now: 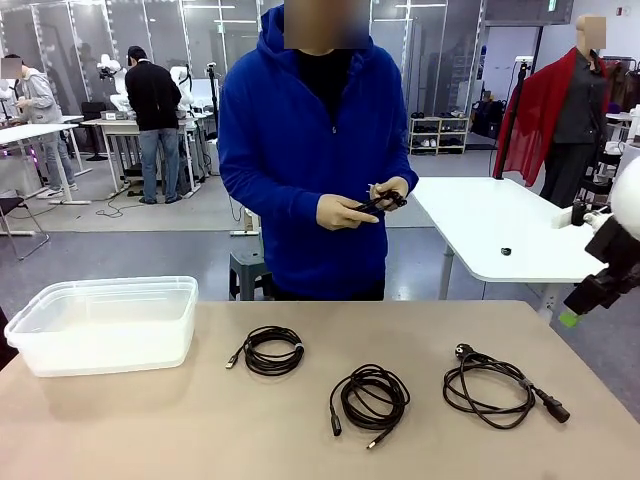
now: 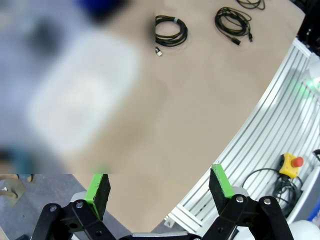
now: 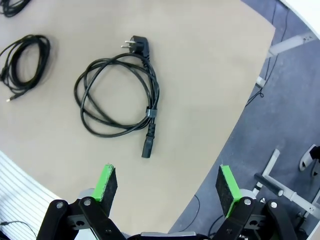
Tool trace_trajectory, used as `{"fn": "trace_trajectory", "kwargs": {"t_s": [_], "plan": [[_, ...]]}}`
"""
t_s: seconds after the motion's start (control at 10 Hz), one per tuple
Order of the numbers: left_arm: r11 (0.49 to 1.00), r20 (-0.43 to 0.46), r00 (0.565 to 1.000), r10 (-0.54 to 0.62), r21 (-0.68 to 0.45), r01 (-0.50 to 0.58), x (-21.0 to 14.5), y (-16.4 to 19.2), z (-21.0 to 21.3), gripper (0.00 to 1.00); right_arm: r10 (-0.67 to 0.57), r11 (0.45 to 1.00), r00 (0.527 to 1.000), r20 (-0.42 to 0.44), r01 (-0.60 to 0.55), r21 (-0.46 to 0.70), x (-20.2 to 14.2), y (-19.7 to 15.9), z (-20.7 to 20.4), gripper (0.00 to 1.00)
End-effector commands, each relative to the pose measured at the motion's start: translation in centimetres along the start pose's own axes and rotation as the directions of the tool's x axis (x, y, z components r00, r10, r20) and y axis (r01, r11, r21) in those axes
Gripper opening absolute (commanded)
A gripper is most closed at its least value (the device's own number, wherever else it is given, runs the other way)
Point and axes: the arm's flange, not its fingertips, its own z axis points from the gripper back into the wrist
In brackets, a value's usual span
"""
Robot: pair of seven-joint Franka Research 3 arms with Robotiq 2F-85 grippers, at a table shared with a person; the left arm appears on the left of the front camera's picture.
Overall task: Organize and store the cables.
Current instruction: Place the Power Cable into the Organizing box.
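Laid in a row across the middle of the table (image 1: 180, 430), well apart from one another: a small coiled cable (image 1: 272, 351) left of centre, a larger coiled cable (image 1: 370, 395) at the centre and nearer the front edge, and a thick power cable (image 1: 493, 388) toward the right edge, wall plug toward the far side, socket end toward the front-right corner. Beyond the far edge, a fourth thin cable (image 1: 381, 201), pinched between the person's right hand (image 1: 340, 212) and the person's left hand (image 1: 393, 190), held in front of a blue hoodie (image 1: 290, 130). At the table's left edge, close to the far-left corner, a clear plastic bin (image 1: 100, 345), upright. Raised off the right edge, looking down on the power cable and the table's front-right corner: the right gripper (image 3: 166, 184), jaws spread wide, clamped on nothing. Hovering over the table's front edge, above a ribbed metal rail (image 2: 250, 150) and beside a yellow stop button (image 2: 290, 165): the left gripper (image 2: 159, 189), jaws likewise wide apart, green pads (image 2: 98, 192) bare
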Motion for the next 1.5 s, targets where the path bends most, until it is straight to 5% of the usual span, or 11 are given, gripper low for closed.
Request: {"fn": "trace_trajectory", "kwargs": {"t_s": [0.0, 1.4], "plan": [[1.0, 0.0, 1.0, 0.0, 0.0, 0.0, 0.0, 0.0, 0.0, 1.0, -0.05, 0.999, 0.999, -0.017, 0.05, -0.013, 0.5, -0.1, -2.3, 1.0], [1.0, 0.0, 1.0, 0.0, 0.0, 0.0, 0.0, 0.0, 0.0, 1.0, -0.195, 0.979, 0.978, -0.075, 0.189, -0.082, -0.1, 3.4, -13.6, 1.0]]}}
